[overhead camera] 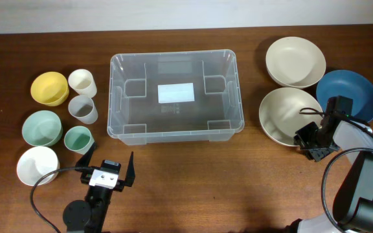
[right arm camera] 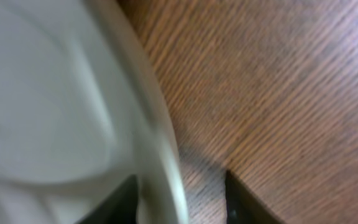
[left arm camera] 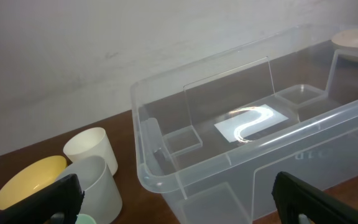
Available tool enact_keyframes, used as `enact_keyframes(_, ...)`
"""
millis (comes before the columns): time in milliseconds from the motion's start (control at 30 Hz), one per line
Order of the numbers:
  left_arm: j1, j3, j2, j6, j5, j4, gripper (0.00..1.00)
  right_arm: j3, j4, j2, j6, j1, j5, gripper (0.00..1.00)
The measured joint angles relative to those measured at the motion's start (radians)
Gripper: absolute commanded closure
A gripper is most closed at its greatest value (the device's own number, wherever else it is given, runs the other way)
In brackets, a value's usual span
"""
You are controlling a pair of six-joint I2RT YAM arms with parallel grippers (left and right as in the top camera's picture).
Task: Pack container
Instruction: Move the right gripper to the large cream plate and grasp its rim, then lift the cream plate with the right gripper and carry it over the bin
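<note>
The container [overhead camera: 118, 97] sits empty, nothing packed yet. The right gripper [right arm camera: 180, 193] straddles the rim of the nearer cream bowl [overhead camera: 282, 115], grip unclear; the left gripper [overhead camera: 112, 157] hangs wide open

No readable text on container [overhead camera: 173, 120] label [overhead camera: 175, 93].

cups [overhead camera: 82, 83] L of container [overhead camera: 173, 54], bowls [overhead camera: 295, 61] R

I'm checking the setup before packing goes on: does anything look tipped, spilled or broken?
Nothing stands out. The clear container sits upright and empty; the cups and bowls on either side stand upright, with nothing spilled. The right hand straddles the rim of the near cream bowl, which looks deliberate.
</note>
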Motion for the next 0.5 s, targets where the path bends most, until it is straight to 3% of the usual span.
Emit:
enact_keyframes(133, 0.000, 0.000, 0.000, 0.000, 0.000, 0.000, 0.01, -0.001, 0.006, 0.001, 0.016, 0.000, -0.004, 0.96)
enact_keyframes(500, 0.000, 0.000, 0.000, 0.000, 0.000, 0.000, 0.01, 0.006, -0.016, -0.008, 0.019, -0.003, -0.064, 0.96)
